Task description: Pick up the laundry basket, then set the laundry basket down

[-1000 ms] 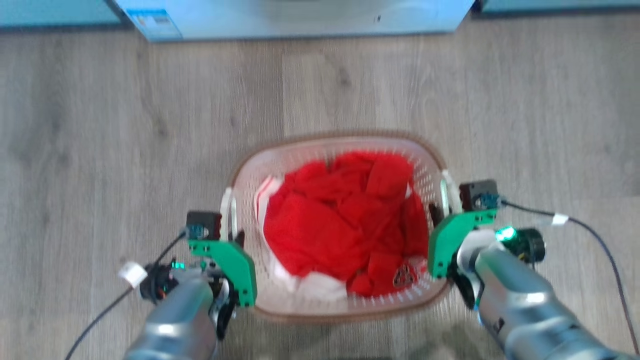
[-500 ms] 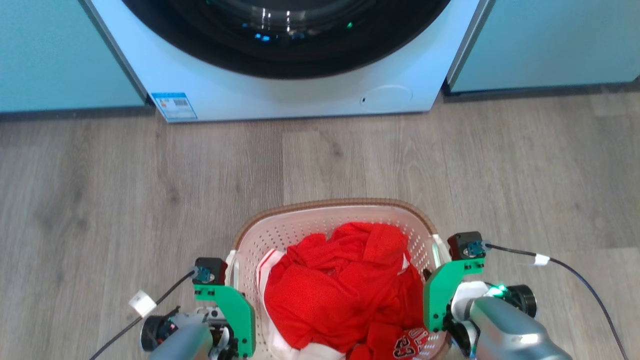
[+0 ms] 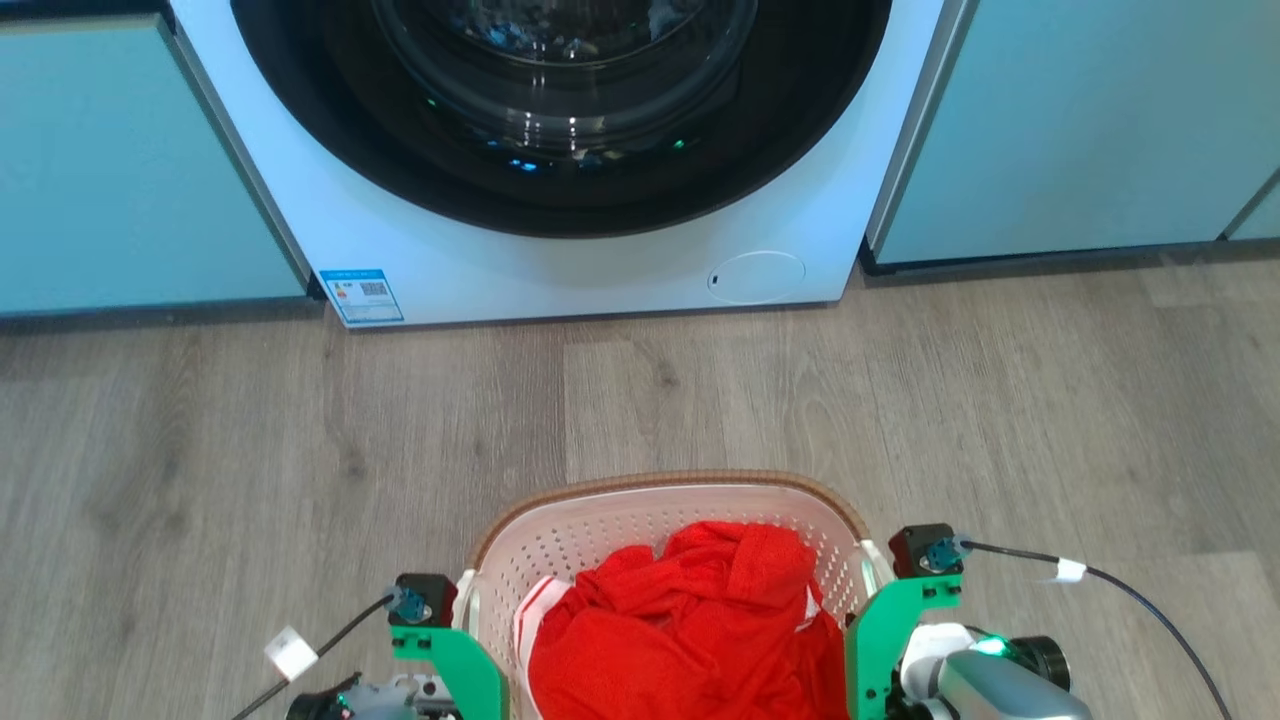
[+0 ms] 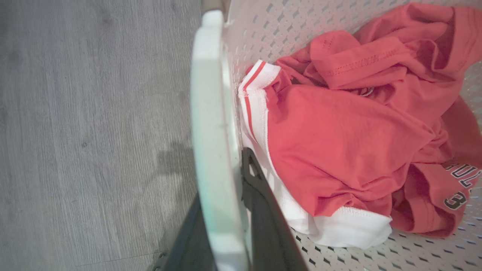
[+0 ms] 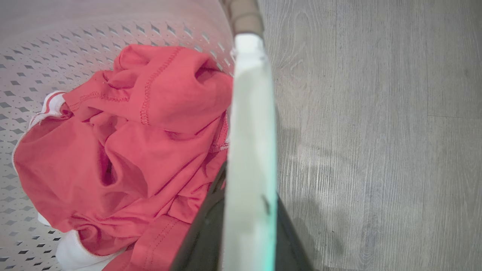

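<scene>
Basket [image 3: 600, 530] of red clothes [image 3: 690, 640], lower centre of head view. Left fingers [image 4: 263, 218] clenched on left handle [image 4: 214, 150]; right fingers [image 5: 205, 241] clenched on right handle [image 5: 250, 150].

Clothes [image 3: 690, 630] in laundry basket [image 3: 660, 485], before washer [image 3: 560, 275]

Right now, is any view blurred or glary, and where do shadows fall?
Head view: sharp, evenly lit, small glints on the washing machine door glass. Left wrist view: the handle of the laundry basket near the lens is soft, the red garment crisp, a faint shadow on the floor. Right wrist view: handle likewise blurred, shadow on the floor beside it.
</scene>
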Tool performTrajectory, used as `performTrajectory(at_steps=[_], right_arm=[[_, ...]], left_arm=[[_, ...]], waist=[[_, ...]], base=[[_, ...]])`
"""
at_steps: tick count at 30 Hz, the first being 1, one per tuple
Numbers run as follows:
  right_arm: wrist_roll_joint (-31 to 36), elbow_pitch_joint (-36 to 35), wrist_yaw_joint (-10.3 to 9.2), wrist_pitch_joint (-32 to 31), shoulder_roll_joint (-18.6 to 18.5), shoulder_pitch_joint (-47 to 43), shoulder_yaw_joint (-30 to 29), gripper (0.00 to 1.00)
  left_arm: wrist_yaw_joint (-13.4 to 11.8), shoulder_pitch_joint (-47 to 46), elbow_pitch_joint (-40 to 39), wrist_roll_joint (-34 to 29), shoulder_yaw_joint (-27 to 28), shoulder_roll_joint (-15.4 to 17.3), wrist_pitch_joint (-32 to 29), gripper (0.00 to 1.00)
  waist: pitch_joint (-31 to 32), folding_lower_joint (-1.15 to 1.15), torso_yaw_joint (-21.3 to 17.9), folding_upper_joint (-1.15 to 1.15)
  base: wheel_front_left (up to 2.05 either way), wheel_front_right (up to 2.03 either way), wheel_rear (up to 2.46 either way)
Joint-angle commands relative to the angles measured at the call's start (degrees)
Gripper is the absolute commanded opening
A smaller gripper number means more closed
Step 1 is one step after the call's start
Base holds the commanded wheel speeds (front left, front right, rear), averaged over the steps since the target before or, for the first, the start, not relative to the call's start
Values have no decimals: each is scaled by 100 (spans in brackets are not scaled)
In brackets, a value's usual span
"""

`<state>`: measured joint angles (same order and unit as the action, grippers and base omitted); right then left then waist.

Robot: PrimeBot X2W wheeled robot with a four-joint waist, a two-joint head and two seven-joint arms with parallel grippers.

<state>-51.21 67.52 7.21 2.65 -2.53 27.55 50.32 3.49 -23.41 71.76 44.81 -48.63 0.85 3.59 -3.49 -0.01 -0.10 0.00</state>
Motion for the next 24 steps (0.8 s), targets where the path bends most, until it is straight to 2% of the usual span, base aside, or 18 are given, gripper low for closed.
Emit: performTrajectory(at_steps=[1, 24], right_arm=[[-34, -53, 28, 7, -34, -27, 181, 0], [-620, 64, 28, 69, -34, 2, 761, 0]], left_arm=[[-56, -186, -12, 33, 70, 203, 67, 0], [-87, -129, 81, 278, -131, 203, 120, 0]], waist=[[66, 1, 8, 0], [226, 1, 16, 0]], base=[[0, 0, 0], [0, 0, 0]])
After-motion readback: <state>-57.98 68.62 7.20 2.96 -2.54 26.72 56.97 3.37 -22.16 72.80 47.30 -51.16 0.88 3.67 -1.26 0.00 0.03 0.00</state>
